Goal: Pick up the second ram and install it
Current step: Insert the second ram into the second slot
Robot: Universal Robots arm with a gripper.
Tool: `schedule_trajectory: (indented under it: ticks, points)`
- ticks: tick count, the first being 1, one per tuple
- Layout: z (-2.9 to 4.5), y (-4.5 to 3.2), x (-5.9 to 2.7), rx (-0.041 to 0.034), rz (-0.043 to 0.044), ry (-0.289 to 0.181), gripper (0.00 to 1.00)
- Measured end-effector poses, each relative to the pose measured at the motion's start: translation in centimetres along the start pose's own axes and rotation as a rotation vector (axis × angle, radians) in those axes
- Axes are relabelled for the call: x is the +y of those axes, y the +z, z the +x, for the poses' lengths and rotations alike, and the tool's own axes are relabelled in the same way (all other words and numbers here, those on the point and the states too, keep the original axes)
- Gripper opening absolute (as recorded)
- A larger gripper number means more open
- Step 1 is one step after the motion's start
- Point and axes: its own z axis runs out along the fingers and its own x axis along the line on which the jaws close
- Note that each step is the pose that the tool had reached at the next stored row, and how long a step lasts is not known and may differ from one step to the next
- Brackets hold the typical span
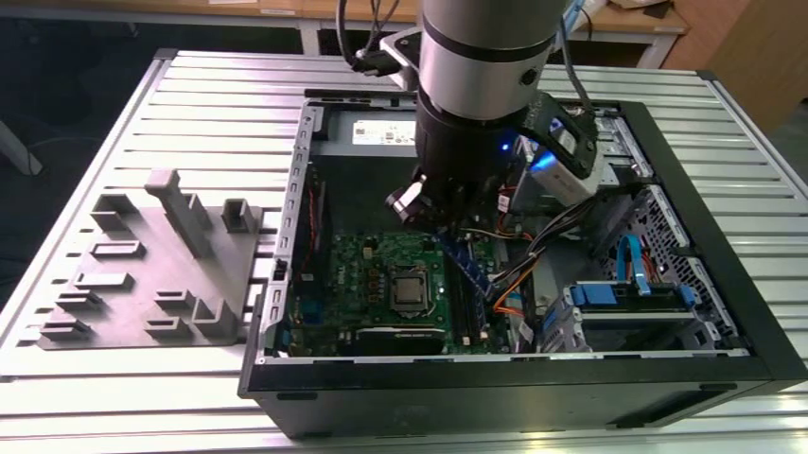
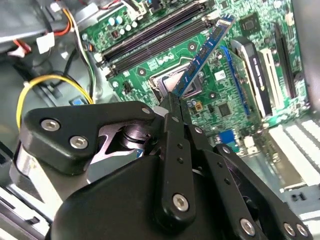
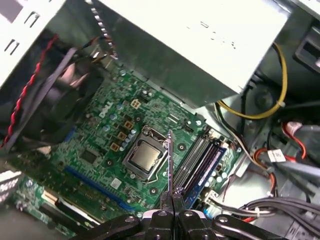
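The gripper (image 2: 173, 103) is clamped on one end of the ram (image 2: 202, 52), holding it over the motherboard (image 3: 100, 145) near the slots (image 3: 197, 160), not seated. The install step seems in hand; it calls for squaring the ram's edge with a free slot

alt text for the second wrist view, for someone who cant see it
The black pincer grips one end of the second ram, a thin blue module slanting out over a green motherboard. Long dark memory slots and the processor socket lie on the board behind it.
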Motion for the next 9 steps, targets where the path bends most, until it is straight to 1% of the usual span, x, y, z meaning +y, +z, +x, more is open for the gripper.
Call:
schedule_trajectory:
  ticks: [9]
  points:
    - [0.0, 0.05, 0.0, -0.0052, 0.0091, 0.165, 0.09]
